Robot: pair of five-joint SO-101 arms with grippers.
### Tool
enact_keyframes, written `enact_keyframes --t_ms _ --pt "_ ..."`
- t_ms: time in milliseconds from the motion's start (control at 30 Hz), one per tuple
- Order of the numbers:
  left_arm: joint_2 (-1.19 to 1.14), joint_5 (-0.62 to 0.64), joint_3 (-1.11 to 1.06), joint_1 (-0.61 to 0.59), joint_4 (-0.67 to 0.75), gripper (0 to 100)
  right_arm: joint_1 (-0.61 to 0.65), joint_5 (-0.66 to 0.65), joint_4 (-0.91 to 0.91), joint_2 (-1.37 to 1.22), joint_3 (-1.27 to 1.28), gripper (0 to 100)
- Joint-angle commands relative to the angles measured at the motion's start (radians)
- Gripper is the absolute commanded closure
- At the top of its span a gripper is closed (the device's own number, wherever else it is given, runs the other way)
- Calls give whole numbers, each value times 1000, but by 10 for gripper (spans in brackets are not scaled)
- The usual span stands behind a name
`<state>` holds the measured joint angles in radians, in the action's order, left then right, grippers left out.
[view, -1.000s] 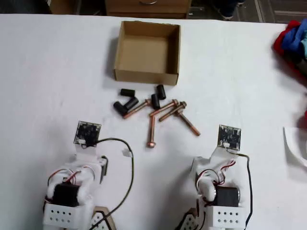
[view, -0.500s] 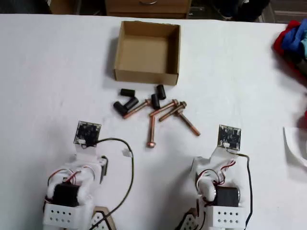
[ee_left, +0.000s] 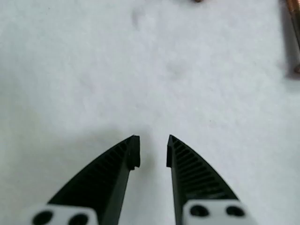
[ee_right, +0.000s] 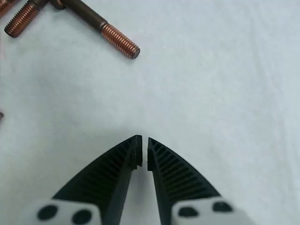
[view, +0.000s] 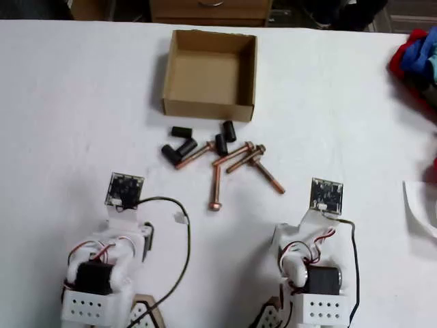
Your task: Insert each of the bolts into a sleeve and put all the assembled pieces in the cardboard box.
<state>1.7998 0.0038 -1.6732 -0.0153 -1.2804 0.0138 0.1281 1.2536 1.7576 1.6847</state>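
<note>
The open cardboard box (view: 210,102) stands at the back middle of the white table. Just in front of it lie several short black sleeves (view: 186,147) and several copper-coloured bolts (view: 236,155), loosely fanned out; one bolt (view: 216,186) points toward the arms. Both arms sit at the near edge, the left arm (view: 109,263) and the right arm (view: 311,270), well short of the parts. My left gripper (ee_left: 153,152) hovers over bare cloth, slightly open and holding nothing, with a bolt (ee_left: 294,37) farther off. My right gripper (ee_right: 144,152) is shut and empty, with a threaded bolt (ee_right: 101,30) ahead.
A pile of red and blue cloth (view: 416,55) lies at the right edge, with a white object (view: 422,208) below it. Wooden furniture (view: 212,10) stands behind the table. A black cable (view: 183,232) loops beside the left arm.
</note>
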Motion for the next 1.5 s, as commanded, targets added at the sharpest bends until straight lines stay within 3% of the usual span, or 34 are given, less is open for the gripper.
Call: enact_keyframes --t_ms 0,133,367,500,567,667,767,900,967,1067,1167,1333,1467 --pt "23 -8 -19 9 -5 879 -8 0 -4 5 9 975" --pt "23 -8 -19 9 -5 879 42 -5 -35 7 9 974" --pt "23 -8 -19 9 -5 879 219 -5 -306 7 9 974" --pt "23 -8 -19 9 -5 879 246 -8 -332 7 3 974" --pt "23 -8 -19 9 -5 879 240 -69 -369 7 -6 974" --pt "23 -8 -19 9 -5 879 222 -261 -380 7 -43 974" --pt "23 -8 -19 9 -5 879 268 -292 -381 -2 -98 971" --pt "23 -8 -19 9 -5 879 274 -388 -381 -31 -249 855" --pt "23 -8 -19 9 -5 879 266 -451 -389 -124 -336 821" --pt "23 -8 -19 9 -5 879 208 -503 -395 -386 -526 859" --pt "23 -8 -19 9 -5 879 143 -499 -328 -750 -864 875" --pt "23 -8 -19 9 -5 879 193 -459 76 -1357 -1521 875" --pt "23 -8 -19 9 -5 879 252 -451 360 -1681 -1921 876"
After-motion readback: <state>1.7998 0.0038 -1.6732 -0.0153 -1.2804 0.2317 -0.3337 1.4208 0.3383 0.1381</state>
